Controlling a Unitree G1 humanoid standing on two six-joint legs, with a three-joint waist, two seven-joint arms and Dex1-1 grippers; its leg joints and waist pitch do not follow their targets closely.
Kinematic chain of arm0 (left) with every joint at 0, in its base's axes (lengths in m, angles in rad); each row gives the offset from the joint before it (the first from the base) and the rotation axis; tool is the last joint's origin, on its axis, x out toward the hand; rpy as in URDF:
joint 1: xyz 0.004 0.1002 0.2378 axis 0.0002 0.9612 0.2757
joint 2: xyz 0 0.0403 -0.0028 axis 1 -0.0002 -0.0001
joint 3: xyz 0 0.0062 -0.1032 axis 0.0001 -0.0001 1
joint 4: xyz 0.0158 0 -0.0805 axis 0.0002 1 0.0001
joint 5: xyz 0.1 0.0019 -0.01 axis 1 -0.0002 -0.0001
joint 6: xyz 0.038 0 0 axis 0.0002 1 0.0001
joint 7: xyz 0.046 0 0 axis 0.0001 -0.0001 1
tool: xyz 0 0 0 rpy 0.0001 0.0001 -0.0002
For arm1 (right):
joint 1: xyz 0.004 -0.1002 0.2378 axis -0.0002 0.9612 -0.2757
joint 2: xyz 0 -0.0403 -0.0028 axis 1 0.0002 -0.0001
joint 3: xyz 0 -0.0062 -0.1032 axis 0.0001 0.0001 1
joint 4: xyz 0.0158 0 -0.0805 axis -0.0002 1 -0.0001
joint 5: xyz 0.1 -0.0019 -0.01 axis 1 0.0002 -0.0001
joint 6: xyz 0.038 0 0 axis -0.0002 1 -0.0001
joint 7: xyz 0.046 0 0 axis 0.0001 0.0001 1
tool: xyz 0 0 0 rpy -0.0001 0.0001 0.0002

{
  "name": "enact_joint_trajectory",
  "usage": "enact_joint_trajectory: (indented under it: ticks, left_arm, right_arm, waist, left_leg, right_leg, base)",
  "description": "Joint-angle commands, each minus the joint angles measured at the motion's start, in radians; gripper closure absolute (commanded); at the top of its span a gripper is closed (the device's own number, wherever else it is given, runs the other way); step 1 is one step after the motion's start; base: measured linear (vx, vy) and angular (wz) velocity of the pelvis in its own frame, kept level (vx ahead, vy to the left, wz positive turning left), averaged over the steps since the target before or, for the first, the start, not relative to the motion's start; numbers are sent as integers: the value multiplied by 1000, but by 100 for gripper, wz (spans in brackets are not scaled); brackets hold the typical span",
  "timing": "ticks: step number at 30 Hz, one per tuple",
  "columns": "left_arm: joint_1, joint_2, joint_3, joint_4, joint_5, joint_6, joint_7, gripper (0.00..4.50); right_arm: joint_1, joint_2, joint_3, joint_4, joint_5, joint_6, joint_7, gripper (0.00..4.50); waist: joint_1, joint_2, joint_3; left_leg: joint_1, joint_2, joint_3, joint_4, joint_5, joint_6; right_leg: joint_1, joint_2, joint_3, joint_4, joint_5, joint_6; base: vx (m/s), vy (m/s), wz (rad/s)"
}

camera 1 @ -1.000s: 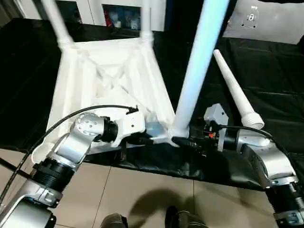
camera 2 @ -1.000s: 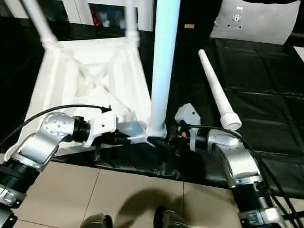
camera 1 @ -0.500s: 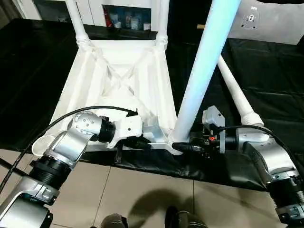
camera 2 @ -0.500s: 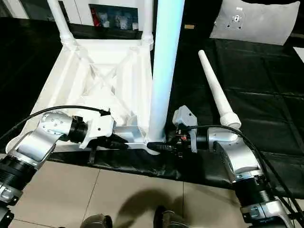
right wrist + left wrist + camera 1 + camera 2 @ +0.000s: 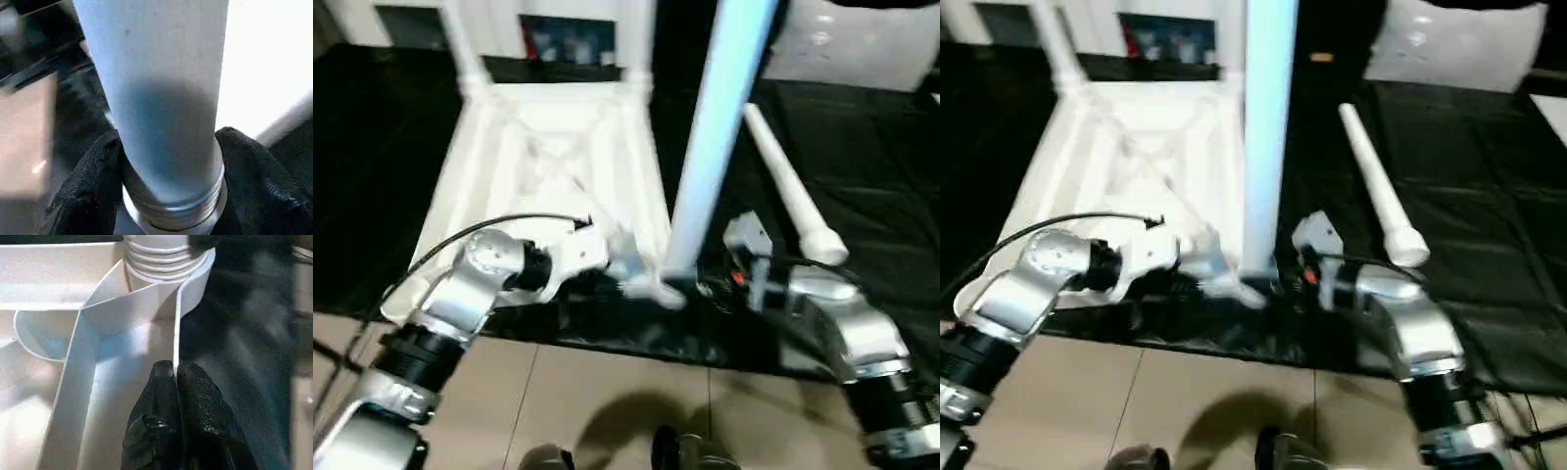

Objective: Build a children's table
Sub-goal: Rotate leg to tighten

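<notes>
The white table top lies upside down on the black padded surface, its X ribs facing up. Two legs stand in its far corner sockets. A third leg stands upright in the near right socket. My right gripper is shut on that leg's ringed base, one black finger on each side. My left gripper is shut on the thin rim wall of the table top, right beside that socket. A fourth leg lies loose on the surface to the right.
The black padded surface ends just in front of my grippers, with tiled floor below its edge. A pale cushion lies at the back right. A shelf with small items stands behind the table top.
The far end of the table top has swung to the right. Both grippers keep their holds, and the near leg stays upright in its corner socket.
</notes>
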Motion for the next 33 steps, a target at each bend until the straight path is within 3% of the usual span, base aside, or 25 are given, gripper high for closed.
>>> enact_joint_trajectory:
  ticks: [1, 3, 4, 6, 7, 10, 13, 15, 18, 21, 25, 26, 27, 33]
  left_arm:
    - [-9, -119, -2, -83, -17, 76, 126, 450]
    - [-16, -167, 11, -80, -8, 117, 193, 450]
    - [-32, -238, 31, -63, 6, 161, 291, 450]
    - [-38, -260, 37, -58, 13, 176, 324, 450]
    - [-57, -309, 53, -32, 16, 194, 390, 450]
    - [-80, -331, 51, -6, 31, 182, 424, 450]
    - [-83, -302, 50, -8, 53, 175, 412, 450]
    - [-75, -265, 47, -13, 60, 157, 379, 450]
    - [-58, -201, 29, -15, 60, 109, 320, 450]
    - [-44, -158, 19, -18, 48, 67, 261, 450]
    - [-18, -73, 10, -20, 15, -30, 120, 450]
    - [-18, -70, 9, -20, 14, -32, 116, 450]
    - [-12, -32, -4, -19, -2, -62, 48, 450]
    - [-21, 41, -33, 20, -24, -165, -104, 450]
  right_arm:
    - [-5, 116, 24, -5, -5, 60, -159, 186]
    - [-12, 169, 8, -1, -15, 77, -246, 187]
    - [-26, 243, -11, 10, -31, 94, -364, 187]
    - [-31, 267, -16, 13, -36, 100, -401, 188]
    - [-47, 315, -15, 22, -56, 101, -473, 188]
    - [-62, 357, 1, 22, -70, 74, -501, 188]
    - [-48, 350, -6, 8, -72, 58, -485, 118]
    - [-34, 321, -23, 3, -72, 50, -465, 116]
    - [-16, 265, -53, -4, -61, 31, -429, 74]
    - [-4, 218, -67, -12, -51, 15, -380, 50]
    - [13, 76, -51, -25, -39, -36, -182, 18]
    - [13, 72, -52, -25, -38, -37, -177, 18]
    - [10, 19, -48, -21, -26, -48, -88, 8]
    - [-7, -82, 0, 0, -24, -92, 76, 8]
  waist:
    - [-9, 0, -81]
    - [-21, 4, -78]
    - [-28, 3, -80]
    - [-43, 5, -79]
    - [-50, 9, -80]
    - [-58, 9, -84]
    - [-54, 10, -89]
    - [-53, 9, -88]
    - [-48, 9, -92]
    - [-42, 11, -91]
    - [-24, 13, -92]
    - [-18, 24, -89]
    - [-17, 17, -91]
    - [13, 15, -89]
  left_leg:
    - [-2, 10, -1, -60, -152, 84]
    - [-3, 12, -3, -59, -156, 78]
    - [-2, 8, -4, -55, -168, 77]
    - [-7, 7, -7, -54, -175, 79]
    - [-1, 5, -6, -54, -188, 91]
    - [-9, 10, -12, -58, -164, 115]
    - [-12, 14, -12, -59, -127, 133]
    - [-14, 14, -12, -60, -115, 141]
    - [-19, 12, -10, -57, -74, 158]
    - [-16, 17, -10, -58, -58, 164]
    - [-14, 22, -7, -58, -53, 173]
    - [-10, 23, -9, -59, -56, 169]
    - [-11, 23, -7, -58, -61, 173]
    - [-3, 27, -2, -61, -70, 166]
  right_leg:
    - [75, -82, 43, -94, -561, 22]
    - [72, -81, 37, -97, -565, 22]
    - [74, -80, 27, -108, -580, 40]
    - [76, -79, 20, -112, -583, 54]
    - [72, -79, 21, -114, -573, 64]
    - [77, -79, 29, -97, -491, 30]
    - [78, -83, 42, -81, -422, -5]
    - [79, -84, 44, -77, -404, -17]
    - [83, -86, 54, -63, -357, -40]
    - [81, -85, 55, -60, -344, -48]
    - [77, -85, 63, -52, -318, -71]
    - [77, -84, 61, -53, -321, -71]
    - [76, -84, 64, -51, -314, -79]
    - [71, -85, 70, -47, -328, -94]
  base:
    - [0, 0, 0]
    - [0, 0, 0]
    - [0, 0, 0]
    - [0, 0, 0]
    - [0, 0, 0]
    - [0, 0, 0]
    - [0, 0, 0]
    - [0, 0, 0]
    - [0, 0, 0]
    - [0, 0, 0]
    - [0, 0, 0]
    - [0, 0, 0]
    - [0, 0, 0]
    - [0, 0, 0]
